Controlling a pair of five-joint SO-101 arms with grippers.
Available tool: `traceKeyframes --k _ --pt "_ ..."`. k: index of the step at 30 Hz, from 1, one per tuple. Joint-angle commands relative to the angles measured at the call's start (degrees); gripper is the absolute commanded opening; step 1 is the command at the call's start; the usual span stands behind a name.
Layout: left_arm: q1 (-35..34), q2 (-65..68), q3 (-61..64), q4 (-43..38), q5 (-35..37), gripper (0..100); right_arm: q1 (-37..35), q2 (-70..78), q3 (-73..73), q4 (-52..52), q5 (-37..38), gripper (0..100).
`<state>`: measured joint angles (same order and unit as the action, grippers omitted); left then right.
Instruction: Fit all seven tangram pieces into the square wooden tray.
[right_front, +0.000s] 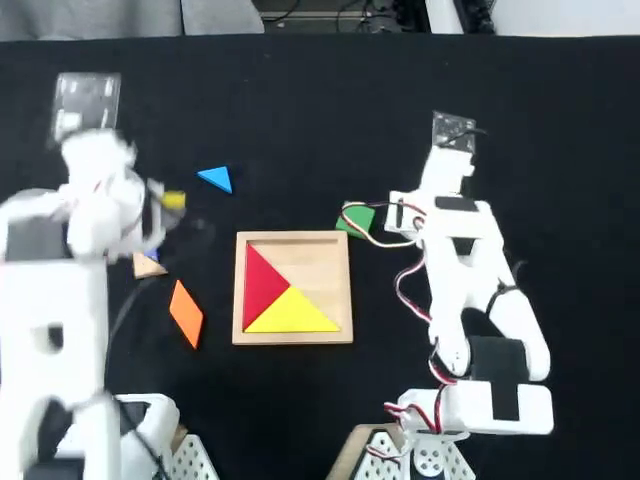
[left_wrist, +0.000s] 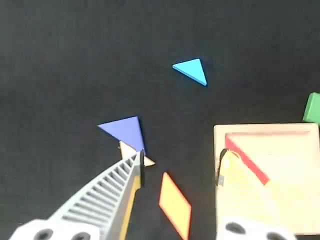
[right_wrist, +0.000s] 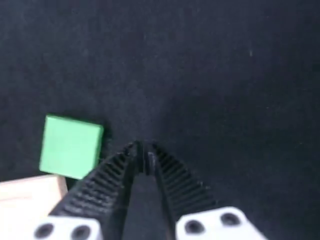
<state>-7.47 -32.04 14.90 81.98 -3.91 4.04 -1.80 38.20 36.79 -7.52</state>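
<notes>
On my black counter (right_front: 320, 110) sits a pale wooden tray (right_front: 345, 290) with a red triangle (right_front: 262, 282) and a yellow triangle (right_front: 290, 314). Around it are a green square (right_wrist: 71, 146), a sky-blue triangle (left_wrist: 191, 71), a dark-blue triangle (left_wrist: 125, 131) and an orange parallelogram (left_wrist: 175, 204).

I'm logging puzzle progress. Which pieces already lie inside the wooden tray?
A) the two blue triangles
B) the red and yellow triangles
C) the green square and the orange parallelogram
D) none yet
B: the high view shows the red triangle and the yellow triangle lying flat inside the wooden tray.

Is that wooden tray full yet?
Partly full: a red triangle and a yellow triangle lie in the tray; the rest is bare wood.
</notes>
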Motion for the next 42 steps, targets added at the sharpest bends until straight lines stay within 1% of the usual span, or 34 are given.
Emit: traceKeyframes --k 1,3,5,9,10,12,17,22,25,28,32,39,42 --pt "1.2 19.8 -18.7 1.2 5.6 25 -1.2 -2.6 0.4 -2.8 0.4 1.1" --pt "1.5 26.9 -25.4 1.1 7.5 25 -1.4 -2.6 0.5 -2.9 0.4 1.1" --pt "2.8 33.0 -31.7 1.2 8.1 21 -1.4 -2.6 0.5 -3.0 0.4 1.1" --pt "6.1 43.4 -41.9 1.3 8.0 4 -1.4 -2.6 0.5 -3.0 0.4 1.1" --pt "6.7 45.8 -44.0 1.1 8.0 2 -1.4 -2.6 0.6 -3.0 0.4 1.1" --pt "7.5 50.3 -48.2 0.8 8.0 6 -1.4 -2.6 1.0 -3.5 0.4 1.1" --pt "7.3 61.8 -56.7 -3.9 8.4 6 -1.4 -2.6 3.1 -8.0 0.4 1.1" --pt "7.2 75.3 -60.9 -11.5 8.4 6 -1.4 -2.6 3.2 -8.1 0.4 1.1" --pt "7.3 82.0 -64.1 -13.5 8.4 6 -1.4 -2.6 3.2 -8.2 0.4 1.1" --pt "7.3 86.8 -69.8 -13.3 8.2 6 -1.4 -2.6 3.2 -8.3 0.4 1.1" --pt "7.3 91.3 -77.0 -10.8 8.0 6 -1.4 -2.6 3.2 -8.3 0.4 1.1" --pt "7.3 98.2 -83.9 -7.5 8.0 6 -1.4 -2.6 3.0 -8.3 0.5 1.1" --pt "7.8 99.7 -87.5 -4.7 8.0 6 -1.4 -2.6 2.9 -8.4 0.5 1.1"
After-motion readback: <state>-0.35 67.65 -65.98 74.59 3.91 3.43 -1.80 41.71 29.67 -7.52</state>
